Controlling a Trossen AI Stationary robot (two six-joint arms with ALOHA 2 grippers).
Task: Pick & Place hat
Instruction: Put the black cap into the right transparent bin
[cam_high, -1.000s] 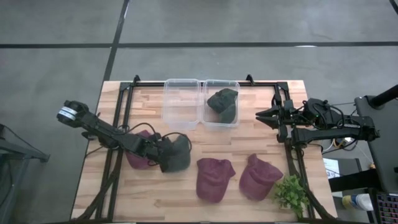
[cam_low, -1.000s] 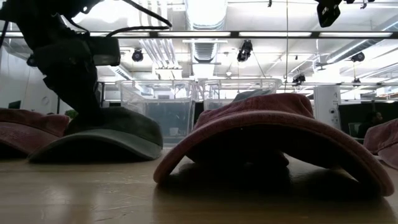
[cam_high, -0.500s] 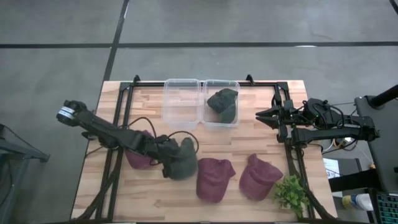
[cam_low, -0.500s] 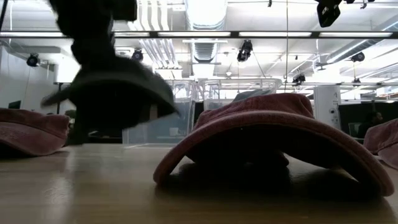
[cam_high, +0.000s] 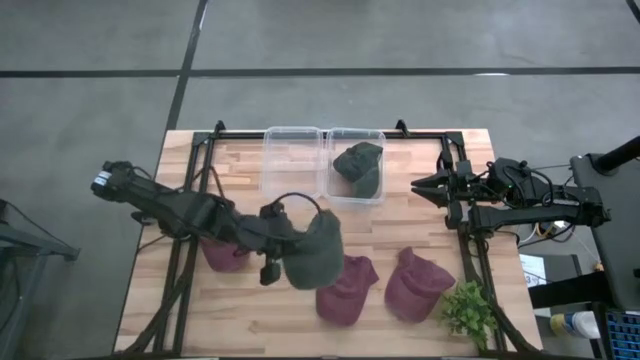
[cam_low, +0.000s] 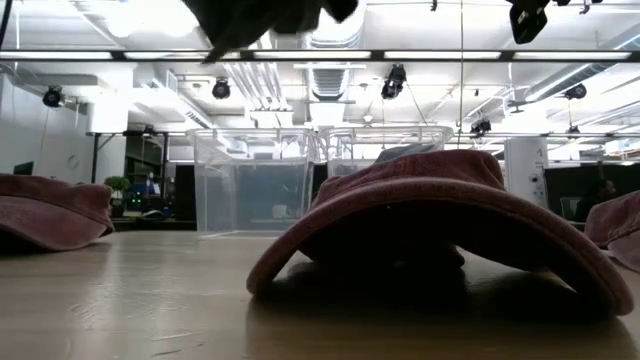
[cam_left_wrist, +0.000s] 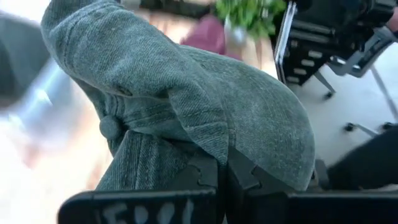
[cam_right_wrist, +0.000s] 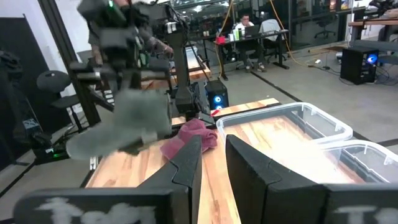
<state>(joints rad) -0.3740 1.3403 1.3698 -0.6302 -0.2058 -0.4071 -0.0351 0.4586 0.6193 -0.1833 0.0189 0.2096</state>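
1. The left pincer (cam_high: 283, 243) is clamped on a grey-green hat (cam_high: 314, 252), its fingers pressed together on the fabric, as the left wrist view shows (cam_left_wrist: 186, 118).
2. That hat hangs clear of the bench (cam_high: 240, 310), near the bench's middle as seen from above, with the left arm reaching in from about 9 o'clock.
3. In the low view only the dark underside of the lifted hat (cam_low: 262, 12) shows at the top edge, above the bench surface.
4. From above, a maroon hat (cam_high: 345, 290) lies on the bench just at 5 o'clock of the held hat, partly under its edge.
5. A second maroon hat (cam_high: 417, 285) lies at 3 o'clock of that one, close beside it.
6. A third maroon hat (cam_high: 222, 253) lies under the left arm, at 9 o'clock of the held hat.
7. Two clear bins stand side by side at the bench's 12 o'clock edge: the left bin (cam_high: 291, 165) and the right bin (cam_high: 372, 140), which holds another dark hat (cam_high: 358, 168).
8. A small green plant (cam_high: 468, 312) stands at the bench's 4 o'clock corner.
9. The right pincer (cam_high: 418, 186) waits at the bench's 3 o'clock side, fingers a little apart and holding nothing; its wrist view shows the gap between them (cam_right_wrist: 186, 165).
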